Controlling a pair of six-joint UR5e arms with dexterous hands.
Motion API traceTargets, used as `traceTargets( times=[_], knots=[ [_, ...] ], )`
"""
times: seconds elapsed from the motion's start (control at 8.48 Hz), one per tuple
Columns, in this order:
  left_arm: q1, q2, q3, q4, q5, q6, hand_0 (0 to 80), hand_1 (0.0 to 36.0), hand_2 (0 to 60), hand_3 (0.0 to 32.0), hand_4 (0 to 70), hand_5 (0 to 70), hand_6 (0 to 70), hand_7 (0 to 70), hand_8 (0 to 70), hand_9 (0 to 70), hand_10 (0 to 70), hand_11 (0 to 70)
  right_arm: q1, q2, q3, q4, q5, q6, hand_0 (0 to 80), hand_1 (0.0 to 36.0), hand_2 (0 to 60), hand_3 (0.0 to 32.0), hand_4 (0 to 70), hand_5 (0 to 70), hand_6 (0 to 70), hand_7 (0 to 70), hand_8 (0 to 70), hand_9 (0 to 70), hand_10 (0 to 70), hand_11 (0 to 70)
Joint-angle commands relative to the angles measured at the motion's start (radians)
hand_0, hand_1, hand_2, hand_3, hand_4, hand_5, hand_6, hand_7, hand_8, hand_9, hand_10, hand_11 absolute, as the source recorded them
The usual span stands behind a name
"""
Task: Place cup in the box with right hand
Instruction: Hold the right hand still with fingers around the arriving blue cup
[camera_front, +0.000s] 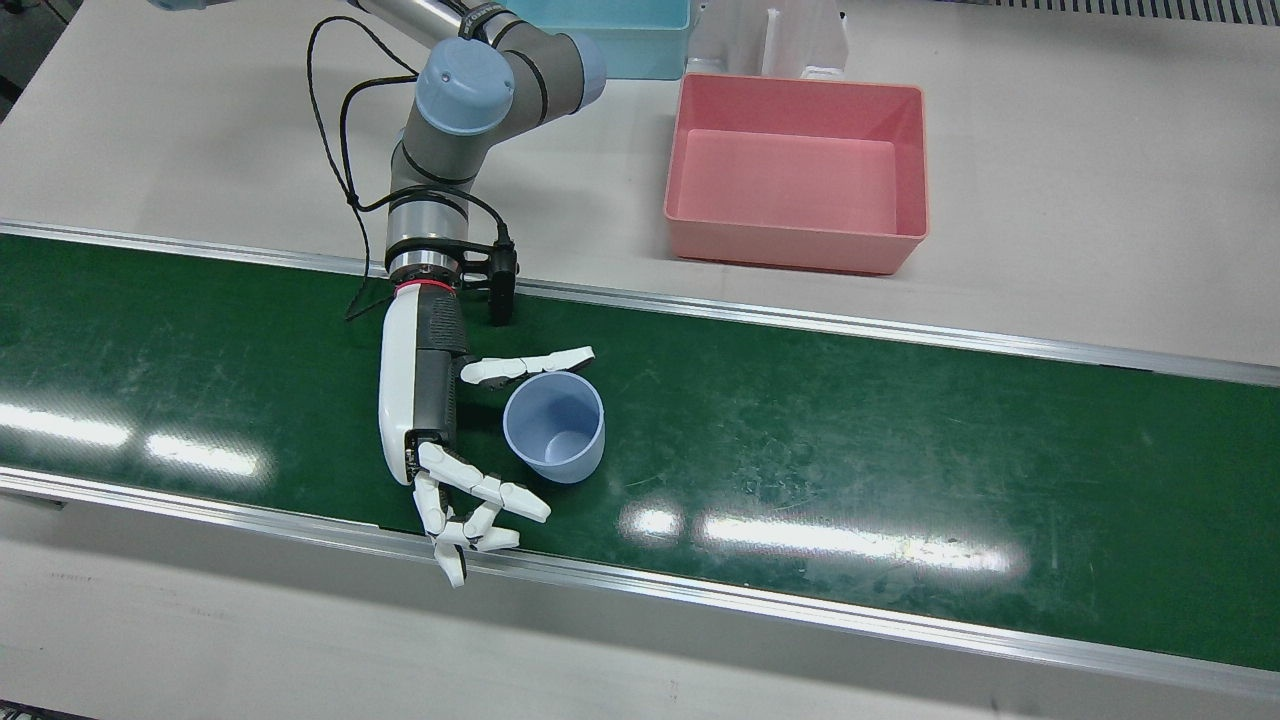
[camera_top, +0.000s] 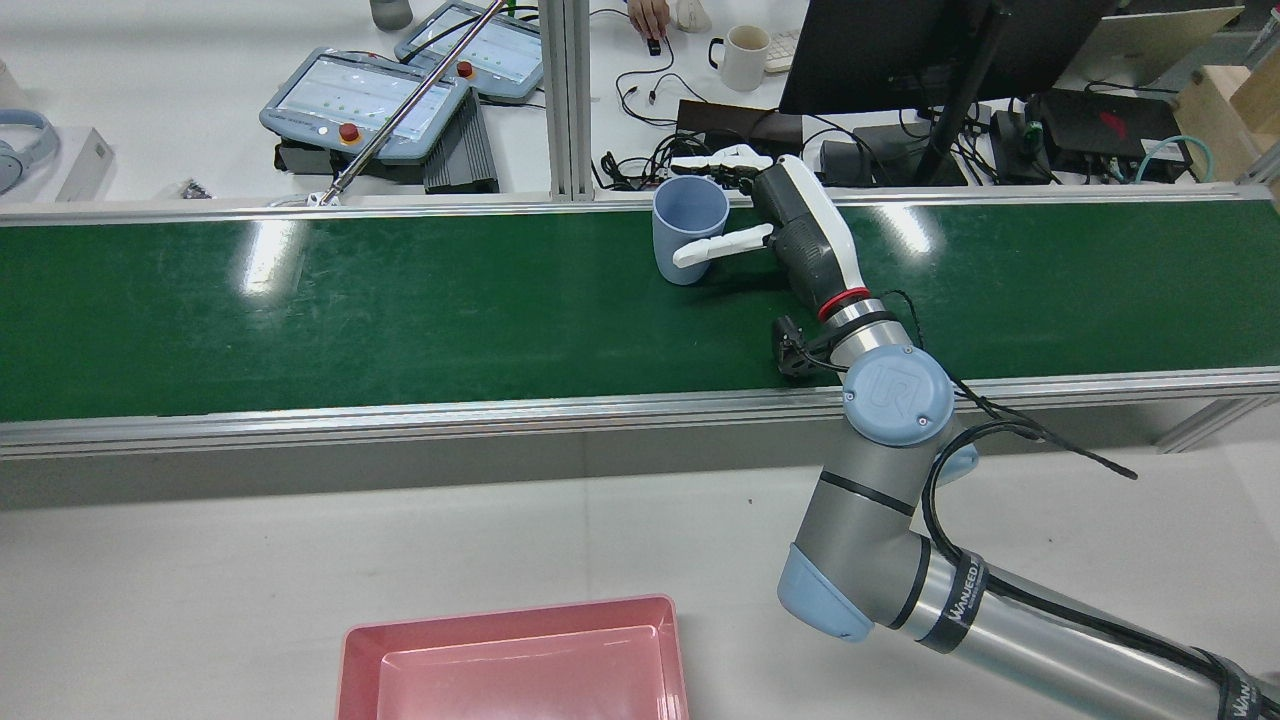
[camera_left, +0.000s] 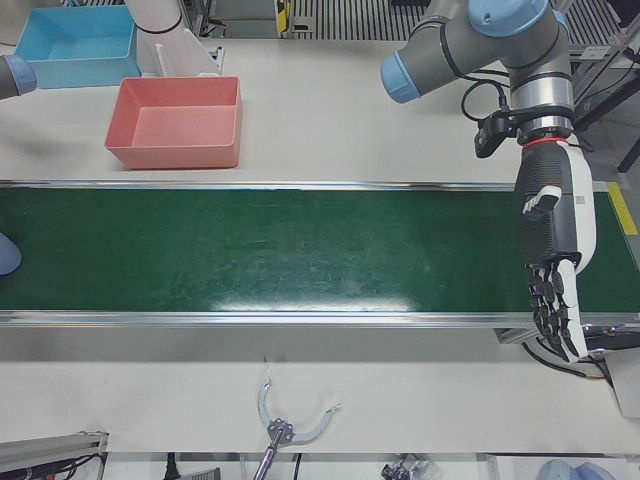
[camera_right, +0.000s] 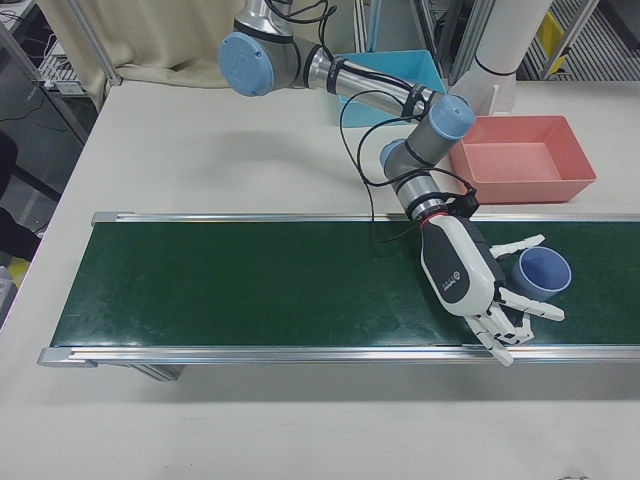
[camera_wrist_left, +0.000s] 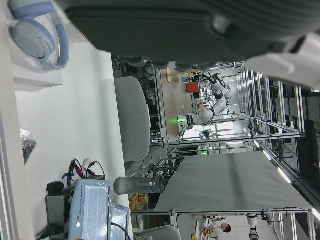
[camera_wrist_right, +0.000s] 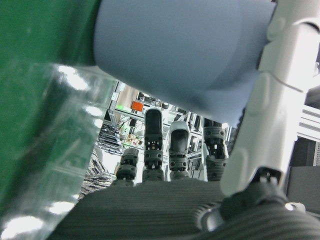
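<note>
Cup upright on belt beside spread right hand

Cup (camera_front: 554, 427), pale blue and empty, stands on the green belt (camera_front: 850, 440) in the front view; right hand (camera_front: 440, 420) flanks it, fingers spread, not gripping. Rear view: thumb (camera_top: 720, 245) crosses its near wall. Left hand (camera_left: 552, 250) hangs open, well apart.

Pale blue cup (camera_front: 554, 427), dark green belt (camera_front: 900, 440), pink box (camera_front: 797, 170), white-and-black robot hand (camera_front: 440, 430).

We read "UR" on the blue joint cap (camera_top: 897, 400) (rear view); the arm band (camera_top: 958, 592) lettering stays unclear.
</note>
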Motion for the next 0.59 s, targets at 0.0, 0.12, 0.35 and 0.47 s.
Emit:
traceTargets(
  times=[0.0, 0.12, 0.35, 0.47],
  knots=[
    [-0.001, 0.000, 0.000, 0.000, 0.001, 0.000, 0.0, 0.0, 0.0, 0.0, 0.0, 0.0, 0.0, 0.0, 0.0, 0.0, 0.0, 0.0, 0.000, 0.000, 0.000, 0.000, -0.003, -0.001, 58.2, 11.3, 0.0, 1.2, 31.0, 7.2, 14.4, 70.0, 24.0, 36.9, 8.3, 12.9],
    [0.000, 0.000, 0.000, 0.000, 0.001, 0.000, 0.0, 0.0, 0.0, 0.0, 0.0, 0.0, 0.0, 0.0, 0.0, 0.0, 0.0, 0.0, 0.000, 0.000, 0.003, 0.000, -0.003, -0.001, 58.4, 11.4, 0.0, 1.2, 30.6, 7.2, 14.4, 70.0, 24.0, 36.8, 8.3, 12.8],
    [0.000, 0.000, 0.000, 0.000, 0.001, -0.001, 0.0, 0.0, 0.0, 0.0, 0.0, 0.0, 0.0, 0.0, 0.0, 0.0, 0.0, 0.0, 0.000, -0.002, 0.011, 0.000, -0.001, -0.001, 59.1, 12.3, 0.0, 0.8, 30.7, 7.5, 14.5, 70.0, 24.1, 36.9, 8.3, 12.8],
    [0.000, 0.000, 0.000, 0.000, 0.001, 0.000, 0.0, 0.0, 0.0, 0.0, 0.0, 0.0, 0.0, 0.0, 0.0, 0.0, 0.0, 0.0, 0.000, -0.003, 0.015, 0.000, -0.001, -0.001, 60.3, 13.3, 0.0, 0.6, 30.7, 7.8, 14.6, 70.0, 24.3, 37.2, 8.4, 13.1]
  ],
)
